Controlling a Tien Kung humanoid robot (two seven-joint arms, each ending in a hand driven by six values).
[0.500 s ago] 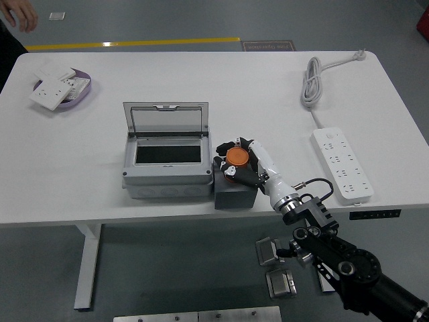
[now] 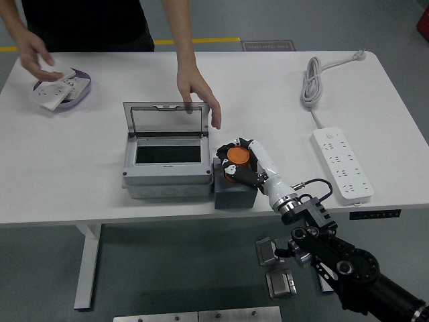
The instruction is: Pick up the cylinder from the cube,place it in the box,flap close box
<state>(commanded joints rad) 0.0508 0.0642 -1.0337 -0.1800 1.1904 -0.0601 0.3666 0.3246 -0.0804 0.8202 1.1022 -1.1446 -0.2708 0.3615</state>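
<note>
An orange cylinder [image 2: 236,155] sits on top of a dark grey cube [image 2: 234,194] near the table's front edge. My right hand [image 2: 242,165] has its black fingers curled around the cylinder. A grey box [image 2: 167,164] stands just left of the cube, its clear lid [image 2: 167,119] raised and leaning back. A person at the far side holds one hand [image 2: 198,95] near the lid's top right corner. My left arm is out of view.
The person's other hand [image 2: 35,56] reaches to a purple tray [image 2: 64,90] of white sockets at the far left. A white power strip [image 2: 342,163] with a coiled cable [image 2: 312,80] lies at the right.
A person has stepped up to the far side; one hand now hovers near the box lid, the other reaches to the purple tray. My right hand stays around the cylinder.
</note>
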